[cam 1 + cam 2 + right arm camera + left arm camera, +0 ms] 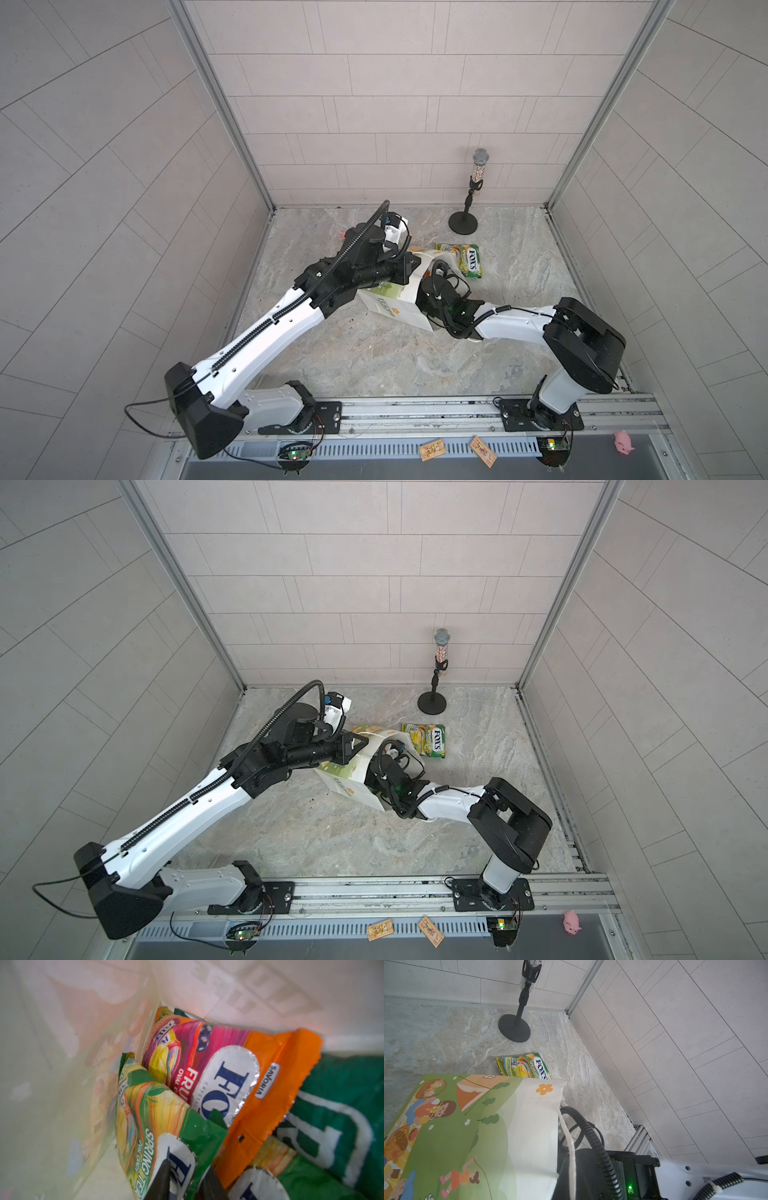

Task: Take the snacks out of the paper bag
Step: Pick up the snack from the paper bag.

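The white paper bag (pixel 390 305) (pixel 467 1126) lies on its side, mouth toward the right arm. My left gripper (pixel 359 742) is at the bag's upper rim, shut on it; the white cord handle (pixel 568 1136) runs down toward the jaws. My right gripper (pixel 185 1182) is deep inside the bag, its dark fingers (pixel 162 1180) shut on the end of a yellow-green FOX'S Spring Tea packet (pixel 149 1122). Beside it lie an orange-pink FOX'S packet (pixel 207 1064), another FOX'S packet (pixel 257 1184) and the dark green crisp packet (pixel 342 1115). One FOX'S packet (pixel 461 259) (pixel 525 1067) lies outside on the table.
A microphone on a black round stand (pixel 463 222) (pixel 515 1028) is at the back right, just beyond the loose packet. Two tan wooden rectangles (pixel 432 449) and a pink pig toy (pixel 623 442) sit on the front rail. Walls close in three sides.
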Robot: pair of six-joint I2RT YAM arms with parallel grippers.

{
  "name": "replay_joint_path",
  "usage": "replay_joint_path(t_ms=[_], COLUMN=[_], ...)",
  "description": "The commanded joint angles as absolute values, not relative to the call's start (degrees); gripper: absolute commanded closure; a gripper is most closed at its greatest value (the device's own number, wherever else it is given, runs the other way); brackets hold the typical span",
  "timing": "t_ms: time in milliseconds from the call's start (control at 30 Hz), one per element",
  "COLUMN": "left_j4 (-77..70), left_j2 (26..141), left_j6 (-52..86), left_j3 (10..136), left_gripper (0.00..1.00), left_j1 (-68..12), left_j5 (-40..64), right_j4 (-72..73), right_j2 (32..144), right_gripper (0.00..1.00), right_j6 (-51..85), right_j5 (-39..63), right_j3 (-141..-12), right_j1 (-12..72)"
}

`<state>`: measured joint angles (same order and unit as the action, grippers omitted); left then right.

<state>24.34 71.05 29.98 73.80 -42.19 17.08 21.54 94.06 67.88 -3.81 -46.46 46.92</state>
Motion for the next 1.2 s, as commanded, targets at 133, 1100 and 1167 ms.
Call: replay_joint_path(t_ms=[133,1100,1167], left_j4=[25.6,26.5,26.5], left_j2=[70.2,68.0,68.0], left_j6=[28.8,28.1,28.2], left_j3=[75.4,74.4,74.4], left_gripper=[1.00,1.00,1.00], left_j1=[-42.6,-42.5,-42.6], left_j5=[15.4,8.0,8.0], right_j4=[17.2,2.0,1.3], right_j2=[91.7,70.4,69.2], right_gripper=[1.00,1.00,1.00], right_j6=[62.3,48.2,47.9], right_j5=[-1.0,2.1,3.2], right_j3=[-49.2,-46.8,-46.8], right_j1=[46.4,41.5,40.8])
